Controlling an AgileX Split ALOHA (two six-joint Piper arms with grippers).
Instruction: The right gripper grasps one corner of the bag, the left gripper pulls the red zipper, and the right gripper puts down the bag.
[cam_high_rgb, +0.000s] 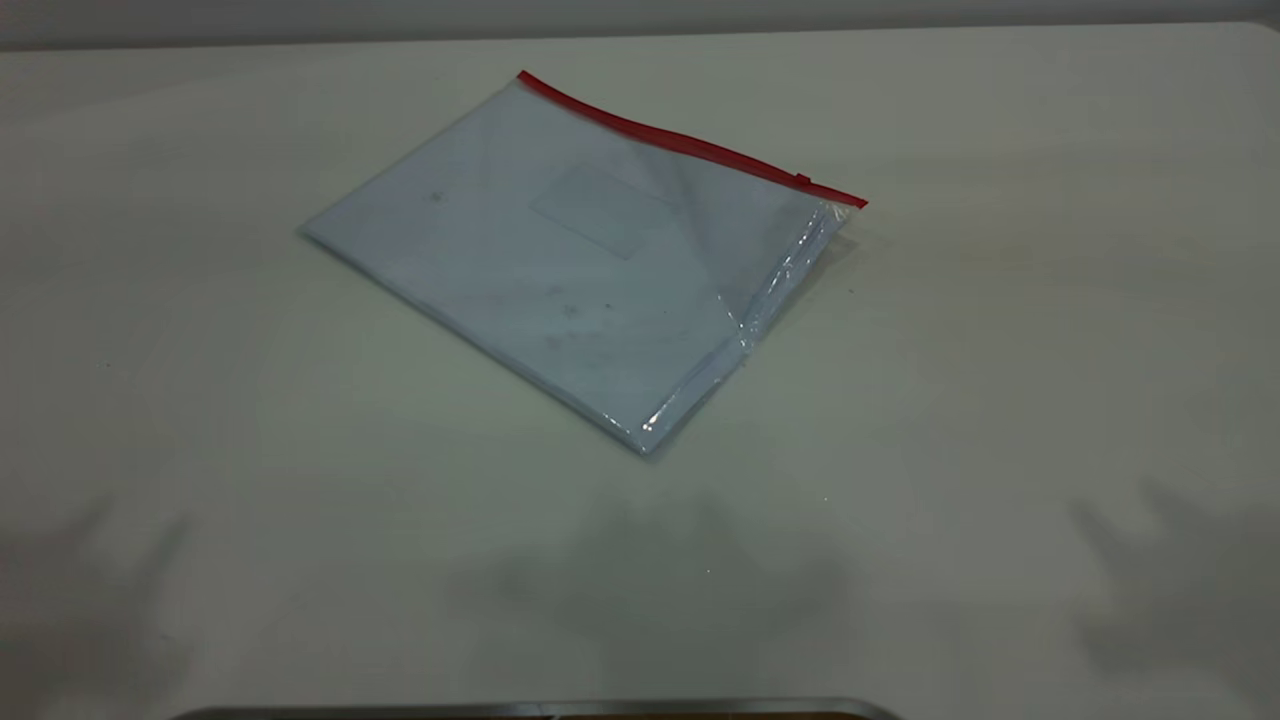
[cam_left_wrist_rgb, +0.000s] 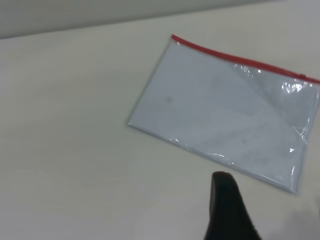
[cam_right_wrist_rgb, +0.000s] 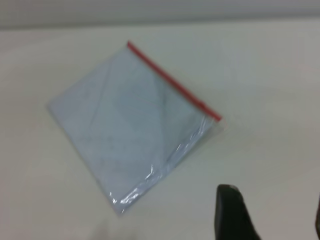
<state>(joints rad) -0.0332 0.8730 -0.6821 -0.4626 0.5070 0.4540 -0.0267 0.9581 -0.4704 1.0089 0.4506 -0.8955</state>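
My right hand (cam_right_wrist_rgb: 272, 212) is open, away from the bag (cam_high_rgb: 560, 260). I should pinch its 3 o'clock corner (cam_high_rgb: 845, 205) beside the red zipper (cam_high_rgb: 690, 145). My left hand (cam_left_wrist_rgb: 227, 207) is open too.

exterior: steep overhead | wrists: low, oblique | shared: bag (cam_high_rgb: 590, 260)

Pale off-white surface (cam_high_rgb: 1000, 400) fills the view, plain and matte, with soft grey shadows at near left, near centre and near right. Grey wall band (cam_high_rgb: 300, 20) along far edge. Dark metallic strip (cam_high_rgb: 540, 712) at near edge, centre.
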